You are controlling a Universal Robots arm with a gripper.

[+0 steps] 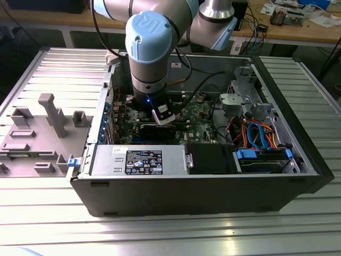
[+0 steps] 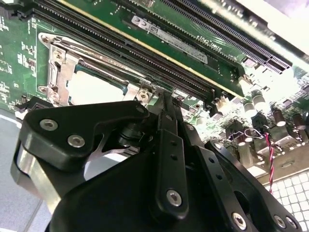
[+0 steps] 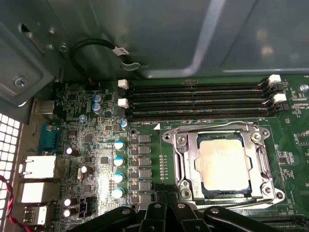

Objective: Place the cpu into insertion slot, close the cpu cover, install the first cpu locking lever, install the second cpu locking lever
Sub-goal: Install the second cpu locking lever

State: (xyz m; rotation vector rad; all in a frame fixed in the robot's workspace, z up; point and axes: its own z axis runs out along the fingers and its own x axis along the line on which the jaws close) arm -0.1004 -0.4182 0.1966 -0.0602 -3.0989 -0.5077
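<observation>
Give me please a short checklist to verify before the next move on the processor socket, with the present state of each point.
1. Chip sits in the socket: ok, its silver top lies flat inside the frame in the first wrist view.
2. Cover plate is down around the chip: ok, it appears closed, with the chip showing through its window.
3. Locking levers are latched: cannot tell, the thin wire along the frame's edge is not clear enough.
4. End effector is near the socket: ok, its tip is just beside the frame in the second wrist view.
5. End effector carries nothing: cannot tell.
6. Memory slots next to the socket are untouched: ok.
</observation>
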